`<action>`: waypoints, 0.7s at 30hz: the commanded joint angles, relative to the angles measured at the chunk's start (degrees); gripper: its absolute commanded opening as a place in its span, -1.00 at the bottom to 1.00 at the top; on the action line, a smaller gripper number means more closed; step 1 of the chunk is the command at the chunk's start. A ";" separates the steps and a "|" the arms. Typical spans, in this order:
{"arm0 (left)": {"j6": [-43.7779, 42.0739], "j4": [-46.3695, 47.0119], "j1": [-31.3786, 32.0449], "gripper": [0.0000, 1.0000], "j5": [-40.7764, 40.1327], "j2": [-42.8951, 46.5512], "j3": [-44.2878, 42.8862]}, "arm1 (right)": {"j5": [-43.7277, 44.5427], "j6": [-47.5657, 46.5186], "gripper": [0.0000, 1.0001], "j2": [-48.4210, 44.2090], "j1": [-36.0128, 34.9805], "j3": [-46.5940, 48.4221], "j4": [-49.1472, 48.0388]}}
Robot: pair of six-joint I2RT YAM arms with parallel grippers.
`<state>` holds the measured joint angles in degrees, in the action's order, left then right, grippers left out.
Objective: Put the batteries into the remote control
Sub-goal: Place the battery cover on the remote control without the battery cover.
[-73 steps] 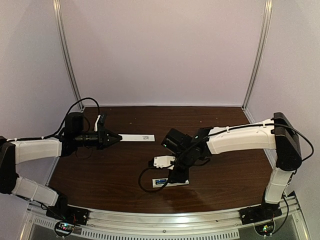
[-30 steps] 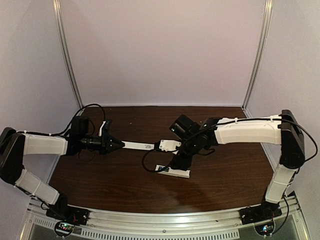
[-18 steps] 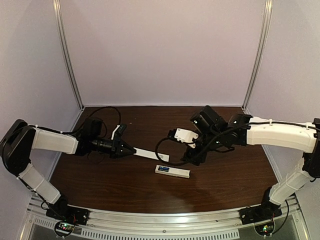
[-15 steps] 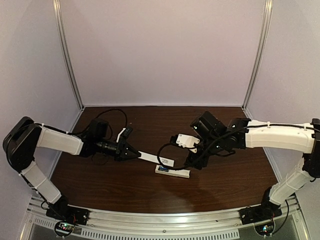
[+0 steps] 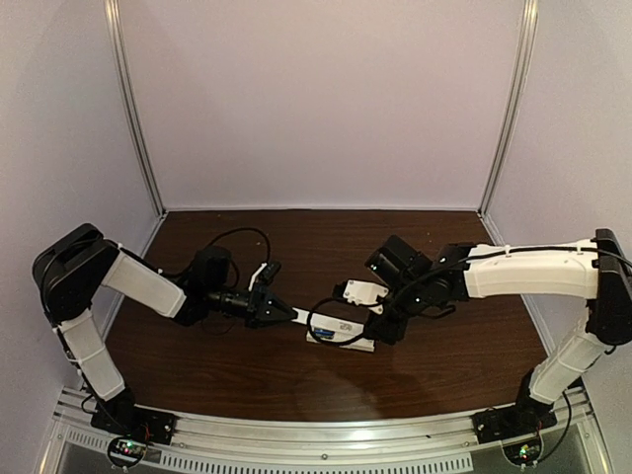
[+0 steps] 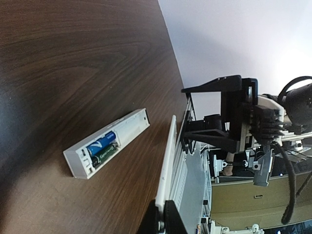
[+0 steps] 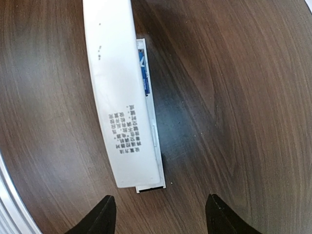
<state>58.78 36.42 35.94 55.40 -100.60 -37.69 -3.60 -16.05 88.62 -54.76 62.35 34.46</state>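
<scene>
The remote control point(image 5: 341, 341) lies just toward six o'clock of the table's middle, with two batteries point(image 6: 101, 145) seated in its open recess. The left gripper point(image 5: 288, 316), clamped on the thin white cover strip point(image 7: 117, 92), holds it over the remote from nine o'clock. The right gripper point(image 7: 160, 214) hovers above, fingers apart and holding nothing. The strip probably needs lowering flat, with its edges aligned to the recess. It is unclear whether the strip touches the remote, and the batteries' polarity marks are unreadable.

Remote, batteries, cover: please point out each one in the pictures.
remote point(image 6: 129, 129), left wrist view, plain white end.
batteries point(image 6: 100, 145), left wrist view, blue wrap.
cover point(image 7: 114, 73), right wrist view, blank middle.
</scene>
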 commanded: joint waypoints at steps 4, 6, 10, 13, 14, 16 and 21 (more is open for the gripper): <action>3.91 8.12 1.17 -1.00 -2.19 -3.85 1.33 | -2.53 -0.45 0.35 2.96 -0.09 2.35 0.40; 4.38 8.89 1.60 -1.00 -2.43 -4.59 1.10 | -3.37 -0.81 0.36 3.20 -0.08 2.91 0.95; 5.71 11.01 2.43 -1.00 -2.50 -6.41 0.32 | -5.26 -1.74 0.37 4.55 -0.11 4.05 1.61; 6.85 12.75 2.46 -1.00 -2.46 -7.68 0.12 | -5.05 -2.21 0.37 7.10 -0.09 5.24 2.65; 7.13 12.89 2.46 -1.00 -2.39 -7.95 0.04 | -4.79 -2.35 0.36 7.89 -0.08 5.50 2.83; 7.31 12.98 2.46 -1.00 -2.32 -8.40 -0.09 | -4.33 -2.51 0.35 9.49 -0.09 6.04 2.98; 7.94 13.36 2.46 -1.00 -2.44 -9.44 -0.08 | -4.51 -3.17 0.32 12.18 -0.15 8.15 3.67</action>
<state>65.80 46.35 38.26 53.49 -108.51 -36.97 -7.90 -18.13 99.39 -54.76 67.85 36.51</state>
